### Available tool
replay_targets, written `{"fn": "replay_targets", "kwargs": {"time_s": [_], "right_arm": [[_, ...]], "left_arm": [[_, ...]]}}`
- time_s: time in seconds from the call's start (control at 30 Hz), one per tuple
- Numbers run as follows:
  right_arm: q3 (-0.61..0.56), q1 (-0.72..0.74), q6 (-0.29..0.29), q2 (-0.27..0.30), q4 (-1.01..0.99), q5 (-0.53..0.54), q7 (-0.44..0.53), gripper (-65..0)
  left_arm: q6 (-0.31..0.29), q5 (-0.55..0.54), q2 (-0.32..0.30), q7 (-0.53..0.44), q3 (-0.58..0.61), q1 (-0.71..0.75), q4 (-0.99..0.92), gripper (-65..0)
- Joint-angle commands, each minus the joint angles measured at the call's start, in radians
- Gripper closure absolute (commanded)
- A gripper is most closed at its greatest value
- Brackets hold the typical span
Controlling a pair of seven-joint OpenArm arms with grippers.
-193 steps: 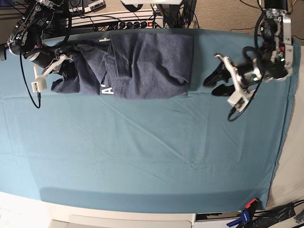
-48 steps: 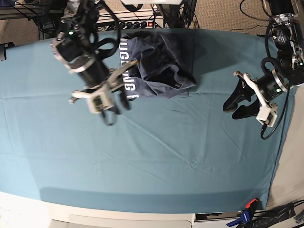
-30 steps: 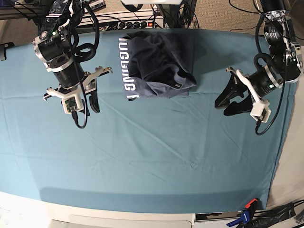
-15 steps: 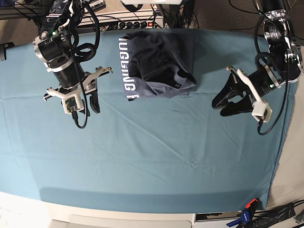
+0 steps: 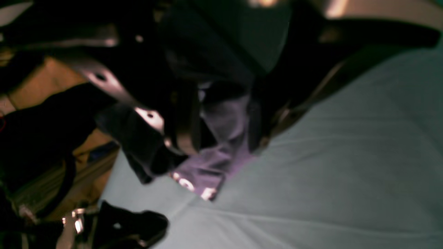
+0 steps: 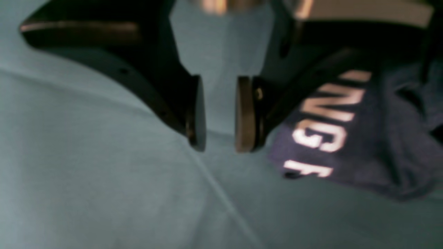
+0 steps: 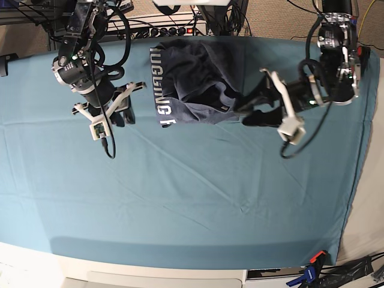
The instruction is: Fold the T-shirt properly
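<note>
T-shirt (image 7: 201, 81) lies bunched between both pincers, lettering running toward the table's far edge. Right pincer (image 6: 218, 114) is slightly spread, holding nothing. Left pincer (image 7: 247, 111) is spread at the shirt's edge.

The left tool (image 7: 249, 111) is now reaching in across the desk (image 7: 180, 198) from the far edge, its tips arriving just beside the T-shirt (image 7: 198, 78) where the bundle's lower corner lies. The right tool (image 7: 123, 111) is drifting slightly toward the shirt's lettered edge and sitting a little higher in the base view than half a second ago.
</note>
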Motion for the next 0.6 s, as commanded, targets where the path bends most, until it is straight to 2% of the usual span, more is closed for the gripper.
{"fn": "replay_targets", "kwargs": {"time_s": [0.0, 0.1, 0.13, 0.23, 0.57], "right_arm": [[0.002, 0.008, 0.018, 0.003, 0.014, 0.035, -0.003, -15.5], [0.002, -0.010, 0.057, 0.003, 0.014, 0.096, -0.031, -15.2], [0.002, -0.021, 0.066, 0.003, 0.014, 0.108, -0.032, -12.8], [0.002, -0.061, 0.069, 0.003, 0.014, 0.117, -0.035, -0.1], [0.002, -0.097, 0.070, 0.003, 0.014, 0.146, -0.013, 0.0]], "left_arm": [[-0.008, -0.010, -0.011, -0.030, 0.007, -0.008, 0.018, -24.5], [-0.008, 0.008, -0.010, -0.030, 0.021, -0.008, 0.018, -24.5], [-0.008, 0.008, -0.011, -0.029, 0.019, -0.008, 0.018, -24.5], [-0.008, 0.011, -0.011, -0.029, 0.019, -0.008, 0.018, -24.5], [-0.008, 0.011, -0.011, -0.029, 0.019, -0.008, 0.017, -24.5]]}}
